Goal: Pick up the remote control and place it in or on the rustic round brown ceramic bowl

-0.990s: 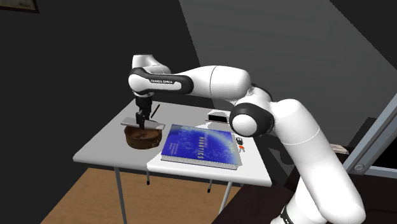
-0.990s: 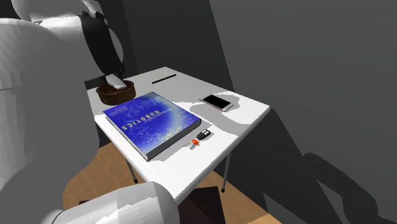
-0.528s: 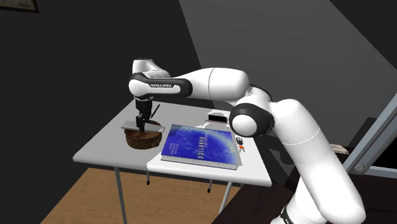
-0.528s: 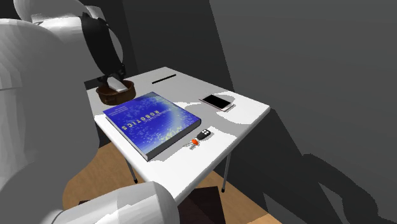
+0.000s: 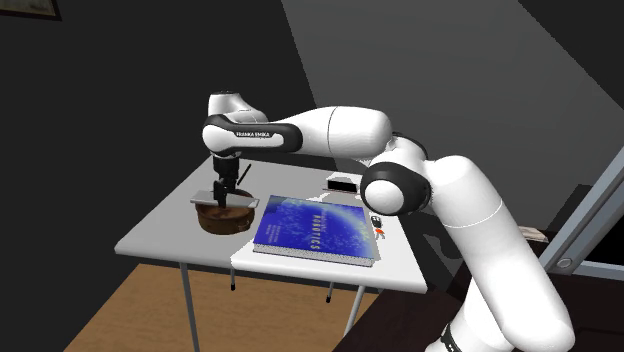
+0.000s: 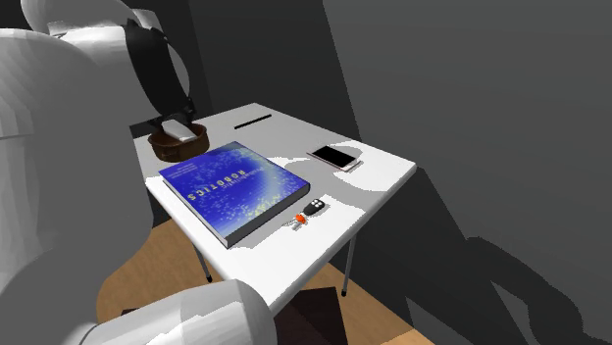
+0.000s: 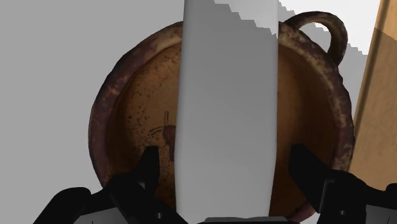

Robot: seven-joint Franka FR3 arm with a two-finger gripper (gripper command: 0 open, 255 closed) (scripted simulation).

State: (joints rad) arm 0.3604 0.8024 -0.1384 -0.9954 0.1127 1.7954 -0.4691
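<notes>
Lowered fingers [image 7: 147, 168] apart, grey remote [image 7: 229, 114] lying across brown bowl [image 7: 109, 111]

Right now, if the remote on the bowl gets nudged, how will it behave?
The remote looks stiff and flat, so probably won't sag. It bridges the rim of the bowl, overhanging, so a nudge might seesaw or slide it.

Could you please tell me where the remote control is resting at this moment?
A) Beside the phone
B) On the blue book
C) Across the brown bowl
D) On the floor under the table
C: the grey remote lies across the rim of the brown bowl, and the gripper has its fingers open on either side of it, not touching.
</notes>
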